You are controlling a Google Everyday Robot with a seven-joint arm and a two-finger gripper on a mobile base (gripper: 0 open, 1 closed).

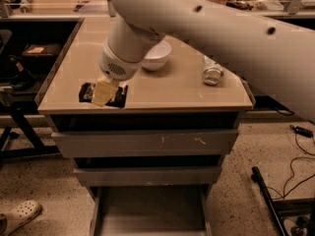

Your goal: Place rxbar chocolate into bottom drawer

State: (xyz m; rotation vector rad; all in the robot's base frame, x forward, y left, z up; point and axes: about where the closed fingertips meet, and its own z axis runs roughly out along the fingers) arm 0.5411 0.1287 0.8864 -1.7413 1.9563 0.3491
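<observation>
Rxbar chocolate (86, 93): where do we log it? (A)

By the cabinet top (177, 90), at the front left corner, close to the front edge. We see its dark wrapper on both sides of the gripper (104, 91). (B)

And the gripper itself? (A)

On the middle of the bar, at the end of the white arm (211, 23) that reaches in from the upper right. We cannot tell whether it grips the bar or how wide it stands. (B)

Next things outward? (A)

A white bowl (156, 55) stands further back on the top, partly behind the wrist. A silver can (212, 71) sits well to the right of it. (B)

Drawers? (A)

The two upper drawers (145, 142) are closed, with scuffs on the top front. The bottom drawer (147, 215) is pulled out towards us, well below the bar. A pale shoe (19, 215) lies on the speckled floor at lower left. (B)
</observation>
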